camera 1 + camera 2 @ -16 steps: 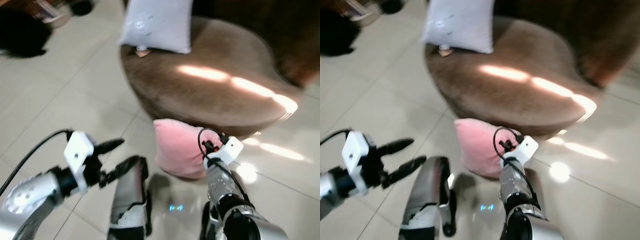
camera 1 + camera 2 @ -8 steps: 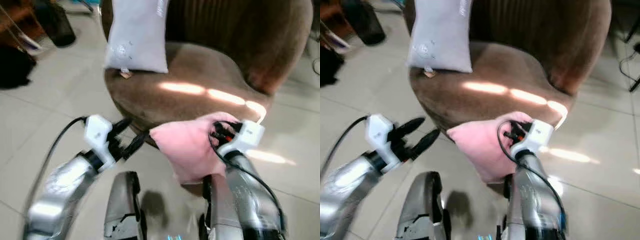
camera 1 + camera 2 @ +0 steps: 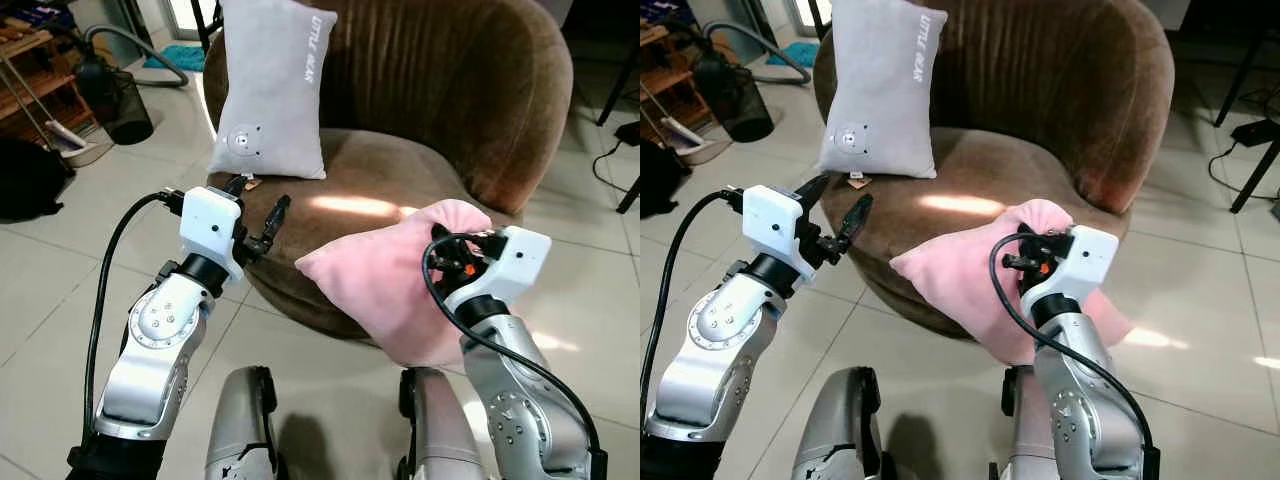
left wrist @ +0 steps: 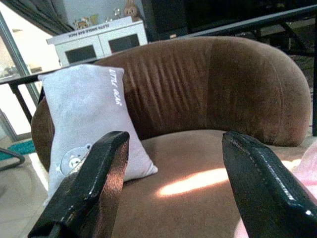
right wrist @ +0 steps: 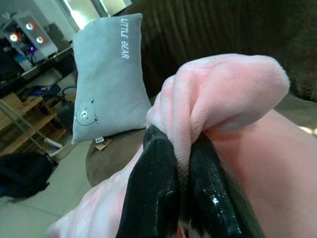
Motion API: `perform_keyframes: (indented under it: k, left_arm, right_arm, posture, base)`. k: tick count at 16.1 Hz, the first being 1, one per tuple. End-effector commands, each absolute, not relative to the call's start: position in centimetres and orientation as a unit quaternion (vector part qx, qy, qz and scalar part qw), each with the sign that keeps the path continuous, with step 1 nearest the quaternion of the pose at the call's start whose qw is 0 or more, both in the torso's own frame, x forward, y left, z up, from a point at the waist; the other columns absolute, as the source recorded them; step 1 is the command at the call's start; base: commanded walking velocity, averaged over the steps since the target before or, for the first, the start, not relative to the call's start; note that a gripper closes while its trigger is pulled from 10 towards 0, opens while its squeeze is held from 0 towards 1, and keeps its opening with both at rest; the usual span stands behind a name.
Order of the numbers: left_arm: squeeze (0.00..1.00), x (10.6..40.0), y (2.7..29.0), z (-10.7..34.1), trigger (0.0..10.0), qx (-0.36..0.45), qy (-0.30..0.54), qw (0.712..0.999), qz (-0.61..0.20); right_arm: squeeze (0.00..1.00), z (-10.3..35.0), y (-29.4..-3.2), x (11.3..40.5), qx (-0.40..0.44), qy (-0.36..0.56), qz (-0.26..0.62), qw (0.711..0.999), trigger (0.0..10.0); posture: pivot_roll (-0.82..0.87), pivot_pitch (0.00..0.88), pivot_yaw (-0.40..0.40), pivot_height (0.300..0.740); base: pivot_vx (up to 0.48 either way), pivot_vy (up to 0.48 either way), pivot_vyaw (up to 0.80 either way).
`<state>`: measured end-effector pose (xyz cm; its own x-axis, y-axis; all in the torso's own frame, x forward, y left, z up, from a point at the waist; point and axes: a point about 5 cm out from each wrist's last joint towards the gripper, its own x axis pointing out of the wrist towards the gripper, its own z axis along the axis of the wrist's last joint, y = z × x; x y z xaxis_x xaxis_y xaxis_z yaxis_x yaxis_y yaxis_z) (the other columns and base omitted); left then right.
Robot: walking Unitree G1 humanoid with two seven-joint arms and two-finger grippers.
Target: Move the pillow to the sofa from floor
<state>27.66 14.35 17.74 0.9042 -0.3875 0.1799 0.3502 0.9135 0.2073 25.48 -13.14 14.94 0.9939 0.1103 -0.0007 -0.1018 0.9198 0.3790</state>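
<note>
Your right gripper (image 5: 181,193) is clenched on a pinched fold of the pink pillow (image 3: 390,285), holding it off the floor at the front edge of the brown sofa (image 3: 440,90). Your left gripper (image 3: 258,215) hangs released beside it, grasping nothing. A grey pillow (image 3: 270,85) leans on the sofa back. The grip takes only a small fold, so the pillow could slip free and drop short of the seat.

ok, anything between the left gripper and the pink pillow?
No. Eye views show an open gap between left gripper and pink pillow, with brown sofa seat behind.
</note>
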Motion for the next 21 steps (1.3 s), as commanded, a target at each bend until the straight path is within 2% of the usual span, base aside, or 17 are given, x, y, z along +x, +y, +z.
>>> perform_keyframes:
  k: [1, 7, 16, 21]
  left_arm:
    - [0.00, 27.5, 14.5, 16.8, 10.0, 0.085, -0.085, 0.975, -0.187]
    - [0.00, 28.0, 13.8, 16.1, 10.0, 0.079, -0.078, 0.975, -0.192]
    - [0.00, 29.0, 13.7, 15.8, 10.0, 0.081, -0.076, 0.974, -0.196]
    - [0.00, 29.1, 13.8, 15.5, 10.0, 0.087, -0.070, 0.972, -0.205]
  right_arm:
    - [0.00, 16.5, -12.4, 25.7, 0.181, -0.012, 0.077, 0.980, 10.0]
    - [0.00, 16.9, -14.0, 27.2, 0.172, -0.030, 0.006, 0.985, 10.0]
    - [0.00, 18.4, -14.2, 28.3, 0.155, -0.068, -0.017, 0.985, 10.0]
    - [0.00, 16.3, -14.5, 28.0, 0.141, -0.020, -0.039, 0.989, 10.0]
  posture:
    - [-0.04, 0.000, 0.067, 0.601]
    - [-0.05, 0.000, 0.071, 0.656]
    - [-0.06, 0.000, 0.079, 0.740]
    - [-0.07, 0.000, 0.085, 0.740]
  base:
    - [0.000, 0.000, 0.00]
    - [0.000, 0.000, 0.00]
    - [0.000, 0.000, 0.00]
    - [0.000, 0.000, 0.00]
